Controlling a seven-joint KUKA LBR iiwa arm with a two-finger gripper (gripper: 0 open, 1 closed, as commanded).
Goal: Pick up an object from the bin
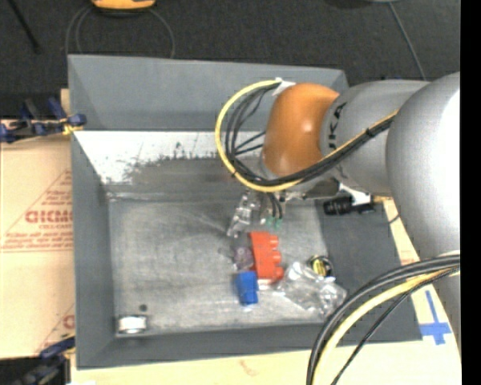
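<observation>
- We see the arm reaching into the bin [88, 215] from the right. Its orange cover [298, 131] sits over the wrist, and the end effector [258, 215] is low over the bin's floor, a little right of the middle.
- We cannot tell how far the end effector is open, because the wrist and its cables hide much of it. We see nothing held in it.
- The thing nearest to it is a red block [265, 257], lying flat on the floor just on the near-wall side of the end effector. We cannot tell whether the two touch.
- A small blue piece [245, 288] lies against the block's near-left corner.
- A crumpled clear plastic piece [309, 289] lies just beside the block on its right, with a small yellow-and-black thing [319, 265] next to it.
- A small silver round thing [132, 323] sits well apart, in the near-left corner.
- We judge the red block to be stiff, light and boxy, with flat sides that should take a pinch without giving way.
- The best hold looks to be across its narrow width, at the half farther from the blue piece, so the neighbours are not caught up.
- The clear plastic looks soft and slippery by comparison, and we think it would crumple or slide out.
</observation>
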